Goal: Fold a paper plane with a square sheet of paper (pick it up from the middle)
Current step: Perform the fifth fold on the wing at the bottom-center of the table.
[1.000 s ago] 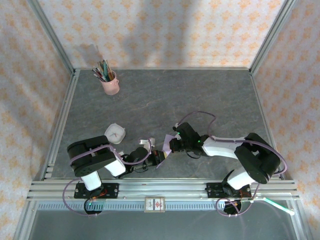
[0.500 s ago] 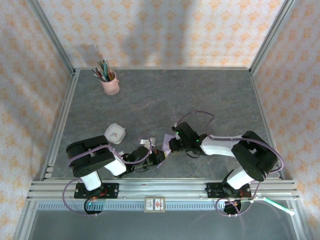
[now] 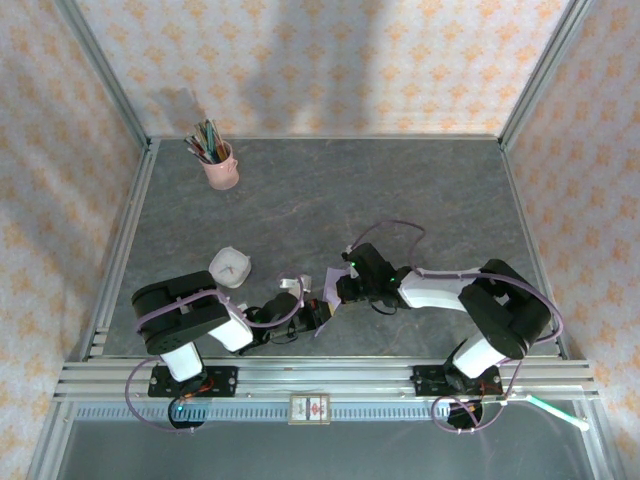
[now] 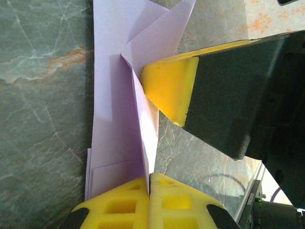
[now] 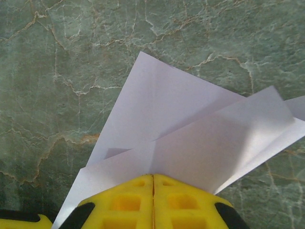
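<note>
The lavender sheet of paper (image 3: 330, 282) is folded into pointed flaps with a centre crease, like a paper plane, and both grippers hold it just above the table's near middle. In the left wrist view the paper (image 4: 114, 95) stands on edge, and my left gripper (image 4: 149, 180) is shut on its lower fold. One yellow finger (image 4: 167, 86) of the right gripper pinches the paper higher up. In the right wrist view my right gripper (image 5: 153, 177) is shut on the crease, and the paper (image 5: 181, 124) fans out ahead of it. From above, the left gripper (image 3: 318, 312) and right gripper (image 3: 340, 292) nearly touch.
A pink cup of pens (image 3: 221, 165) stands at the back left. A small white dish (image 3: 230, 266) sits just beyond the left arm. An aluminium rail (image 3: 400, 372) runs along the near edge, with a small white card (image 3: 309, 408) in front of it.
The right arm's elbow has drifted slightly left. Both grippers stay shut on the paper at about the same spot.
</note>
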You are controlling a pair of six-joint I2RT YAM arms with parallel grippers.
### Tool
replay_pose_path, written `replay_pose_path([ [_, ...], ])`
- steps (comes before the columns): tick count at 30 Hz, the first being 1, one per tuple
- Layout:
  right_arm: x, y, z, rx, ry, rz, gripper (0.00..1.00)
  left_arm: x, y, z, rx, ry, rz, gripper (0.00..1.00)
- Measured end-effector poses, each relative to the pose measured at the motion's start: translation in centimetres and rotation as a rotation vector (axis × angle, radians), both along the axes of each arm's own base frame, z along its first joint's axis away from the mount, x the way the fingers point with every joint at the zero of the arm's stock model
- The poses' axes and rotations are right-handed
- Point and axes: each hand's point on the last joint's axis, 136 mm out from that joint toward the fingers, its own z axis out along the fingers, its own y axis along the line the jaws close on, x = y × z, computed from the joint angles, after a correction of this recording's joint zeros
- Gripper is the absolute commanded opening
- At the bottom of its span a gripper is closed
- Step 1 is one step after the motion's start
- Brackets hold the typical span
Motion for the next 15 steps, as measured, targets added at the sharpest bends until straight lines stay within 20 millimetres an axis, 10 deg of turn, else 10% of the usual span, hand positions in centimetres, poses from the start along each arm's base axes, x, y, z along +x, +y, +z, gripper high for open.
replay_pose_path([
  [15, 0.0, 0.0, 0.0, 0.001, 0.000, 0.000, 0.07, -0.1, 1.2, 0.4, 0.114, -0.013, -0.005, 0.23],
])
